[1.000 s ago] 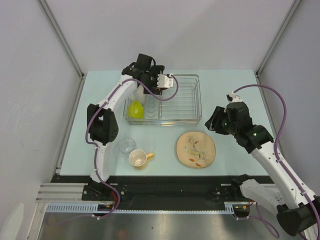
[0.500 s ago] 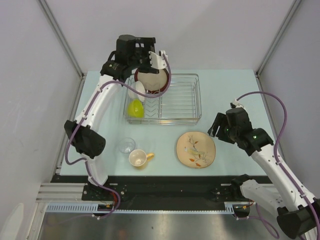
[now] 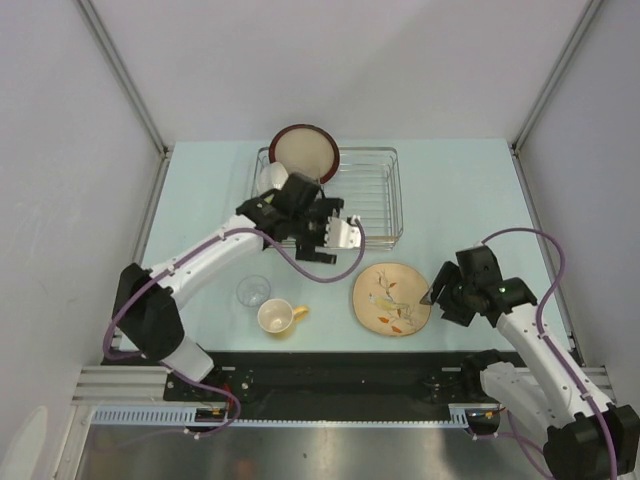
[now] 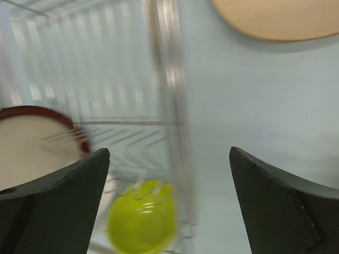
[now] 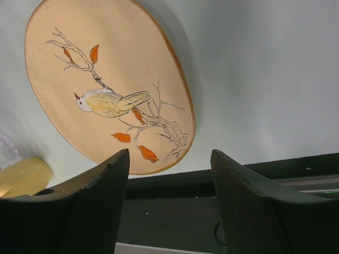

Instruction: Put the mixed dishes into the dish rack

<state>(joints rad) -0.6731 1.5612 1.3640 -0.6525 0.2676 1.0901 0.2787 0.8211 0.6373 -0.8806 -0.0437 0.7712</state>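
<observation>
The silver wire dish rack (image 3: 375, 195) stands at the back middle. The dark-red-rimmed beige plate (image 3: 303, 152) stands upright in its back left corner, and the white bowl (image 3: 272, 178) is just in front of it. The lime-green bowl (image 4: 142, 225) lies in the rack; my left arm hides it from above. My left gripper (image 3: 338, 236) is open and empty over the rack's front edge (image 4: 168, 153). The cream floral plate (image 3: 391, 298) lies flat in front of the rack. My right gripper (image 3: 437, 294) is open and empty at the plate's right edge (image 5: 169, 153). The tan-yellow mug (image 3: 278, 317) and the clear glass (image 3: 253, 291) stand front left.
The black near edge of the table (image 5: 175, 201) lies a little in front of my right gripper. Grey walls close the table at the left, back and right. The red-rimmed plate (image 4: 32, 137) and the floral plate's edge (image 4: 275, 18) show in the left wrist view.
My left gripper let go of the red-rimmed plate, which now stands in the rack's back left, and pulled back toward the rack's front. My right gripper moved nearer, beside the floral plate.
</observation>
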